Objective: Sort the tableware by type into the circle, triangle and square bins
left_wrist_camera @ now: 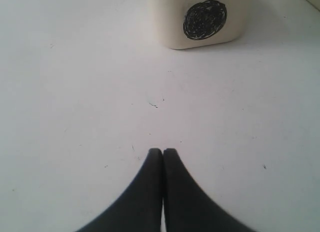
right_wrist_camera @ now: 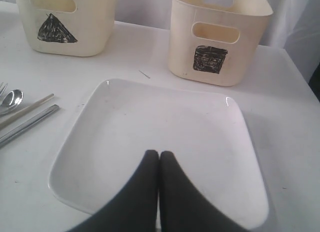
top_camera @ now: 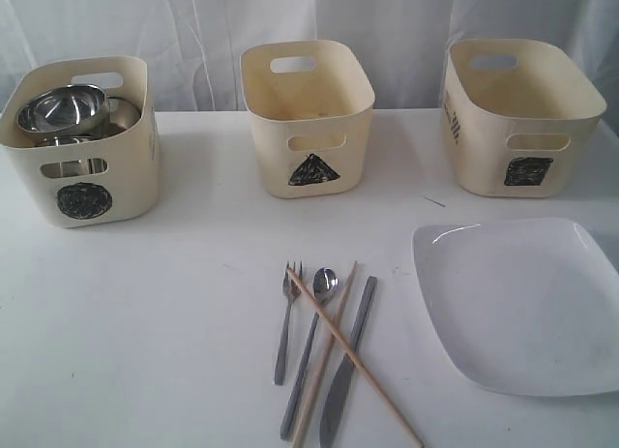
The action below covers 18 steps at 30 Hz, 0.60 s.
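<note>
- Left fingers are pressed together and empty, well above bare table, facing the circle bin.
- Right fingers are also closed and empty, over the near edge of the plate.
- Steel bowls sit stacked in the circle bin; I judge the round items sorted.
- Fork, spoon, knife and crossed chopsticks lie together before the triangle bin, not yet sorted.
- Plate lies flat before the square bin, probably its destination.

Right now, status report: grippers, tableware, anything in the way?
Left gripper shut, empty, over table. Right gripper shut, empty, pointed at plate. Bowls in circle bin; cutlery, chopsticks unsorted. Nothing blocking.
</note>
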Motion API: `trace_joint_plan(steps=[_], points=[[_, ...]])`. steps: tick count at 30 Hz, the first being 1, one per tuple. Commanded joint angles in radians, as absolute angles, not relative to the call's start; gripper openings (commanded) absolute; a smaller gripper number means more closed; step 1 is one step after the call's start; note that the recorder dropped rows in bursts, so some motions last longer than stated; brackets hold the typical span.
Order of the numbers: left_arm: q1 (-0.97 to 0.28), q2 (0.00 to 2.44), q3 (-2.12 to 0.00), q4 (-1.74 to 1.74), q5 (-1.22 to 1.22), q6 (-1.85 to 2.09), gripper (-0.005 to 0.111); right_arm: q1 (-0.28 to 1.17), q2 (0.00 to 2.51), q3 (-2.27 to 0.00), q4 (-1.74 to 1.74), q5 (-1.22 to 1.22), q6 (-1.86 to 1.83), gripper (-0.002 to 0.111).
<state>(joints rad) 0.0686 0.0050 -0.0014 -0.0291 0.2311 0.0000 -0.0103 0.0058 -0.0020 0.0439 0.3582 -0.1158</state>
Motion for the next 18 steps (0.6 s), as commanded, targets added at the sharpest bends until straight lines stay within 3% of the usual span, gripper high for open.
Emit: trace_joint_plan(steps=[1,14,18], points=[[0.070,0.000,0.000,-0.037,0.233,0.006,0.001,-0.011,0.000,0.000,0.040,0.350,-0.116,0.000],[0.070,0.000,0.000,-0.037,0.233,0.006,0.001,-0.011,0.000,0.000,0.040,0.342,-0.134,0.000],[0.070,0.000,0.000,-0.037,0.233,0.006,0.001,-0.011,0.000,0.000,0.060,0.160,-0.106,0.000]])
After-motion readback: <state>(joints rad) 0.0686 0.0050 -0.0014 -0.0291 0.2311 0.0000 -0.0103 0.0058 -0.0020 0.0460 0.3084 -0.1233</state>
